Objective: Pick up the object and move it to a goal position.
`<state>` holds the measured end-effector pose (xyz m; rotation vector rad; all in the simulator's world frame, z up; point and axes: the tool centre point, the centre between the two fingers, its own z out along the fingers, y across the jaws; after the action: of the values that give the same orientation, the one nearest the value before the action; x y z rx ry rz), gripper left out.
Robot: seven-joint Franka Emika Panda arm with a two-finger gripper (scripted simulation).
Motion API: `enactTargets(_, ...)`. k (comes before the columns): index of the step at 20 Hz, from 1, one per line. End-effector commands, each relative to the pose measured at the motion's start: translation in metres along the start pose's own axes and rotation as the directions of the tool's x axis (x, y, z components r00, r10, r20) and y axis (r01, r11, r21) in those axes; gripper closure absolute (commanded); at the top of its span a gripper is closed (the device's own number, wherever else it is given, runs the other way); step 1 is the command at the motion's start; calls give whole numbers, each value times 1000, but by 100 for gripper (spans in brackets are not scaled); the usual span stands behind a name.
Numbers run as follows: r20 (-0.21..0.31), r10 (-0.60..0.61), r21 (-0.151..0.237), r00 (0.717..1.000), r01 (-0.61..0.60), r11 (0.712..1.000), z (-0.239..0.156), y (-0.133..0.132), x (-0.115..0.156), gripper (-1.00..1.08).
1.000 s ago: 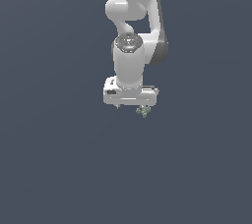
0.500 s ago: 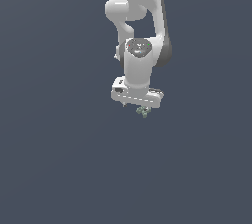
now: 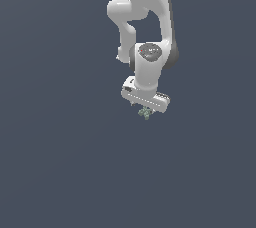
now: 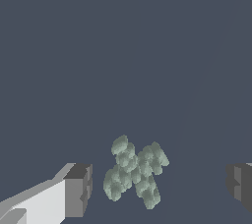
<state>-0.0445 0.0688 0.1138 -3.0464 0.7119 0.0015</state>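
- Object (image 4: pixel 134 175): small lumpy grey-green cluster of knobs, several lobes sticking out. In the wrist view it lies in the gap between the two dark finger pads (image 4: pixel 78 190), clear space on both sides, nearer one pad than the other.
- Exterior view: object (image 3: pixel 145 113) shows as a speck just under the white gripper (image 3: pixel 145 106), slightly toward the exterior view's right of the wrist's centre line. Cannot tell from either view whether it rests on the floor or how close the fingertips are to floor level.
- Gripper: spread wide, neither pad touching the cluster. Nothing held.
- Arm (image 3: pixel 147 27): reaches down from the top of the exterior view, hand tilted a little, its bar lower on the exterior view's right.
- Surroundings: plain dark grey-blue ground (image 3: pixel 60 162); no goal marker visible.
- Judgement: grasp not yet made; closing is the likely next move.
- Risks: off-centre object means one pad may arrive first and push it sideways. Knobby outline offers poor flat contact, so it could twist or pop out. Tilted hand could pinch only a lobe. Too high, and the pads close above it.
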Motion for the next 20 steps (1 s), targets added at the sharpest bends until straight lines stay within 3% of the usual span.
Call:
enactTargets(1,-1,52,-3,999,-52,999,6,-3,-8,-92)
enactTargets(11,-5,190,-10,982,-190,982,21,-9,-31,-92)
enactTargets(20,-6,219,-11,976,-219,976,24,-10,-36,-92)
